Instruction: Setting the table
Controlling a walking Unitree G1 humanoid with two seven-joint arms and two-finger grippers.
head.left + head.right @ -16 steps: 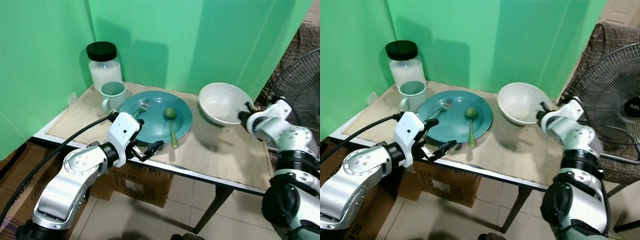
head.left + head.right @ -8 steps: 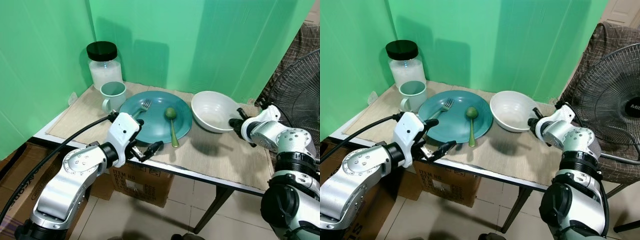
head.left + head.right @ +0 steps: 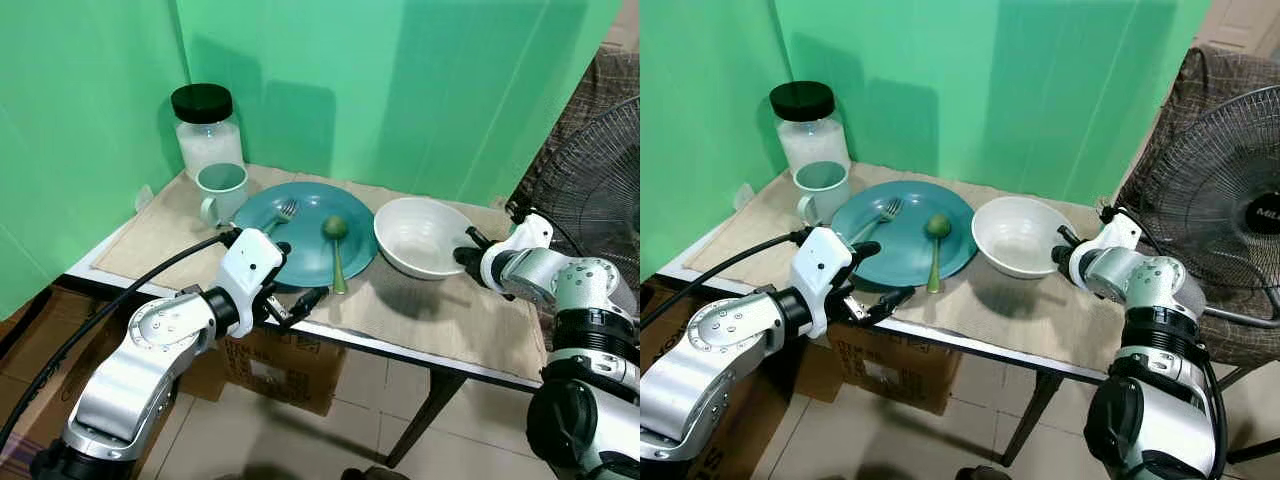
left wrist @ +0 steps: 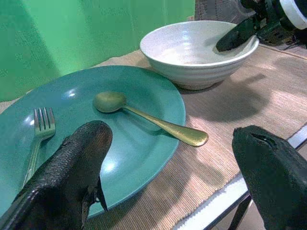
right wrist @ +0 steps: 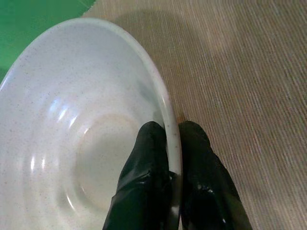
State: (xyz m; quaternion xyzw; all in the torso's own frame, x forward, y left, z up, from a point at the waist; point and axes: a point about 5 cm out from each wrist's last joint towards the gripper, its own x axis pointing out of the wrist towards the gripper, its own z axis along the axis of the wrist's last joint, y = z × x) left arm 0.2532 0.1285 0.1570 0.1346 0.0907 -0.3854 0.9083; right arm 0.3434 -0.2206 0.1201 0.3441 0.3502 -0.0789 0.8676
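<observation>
Right pincer clamps white bowl rim | teal plate: fork, spoon

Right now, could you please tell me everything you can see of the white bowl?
The bowl is white with faint speckles, looks ceramic, round and deep, and has nothing in it. It stands upright on the woven mat, just right of the teal plate; whether the two touch cannot be told. The right gripper is shut on its rim, one finger inside and one outside.
</observation>
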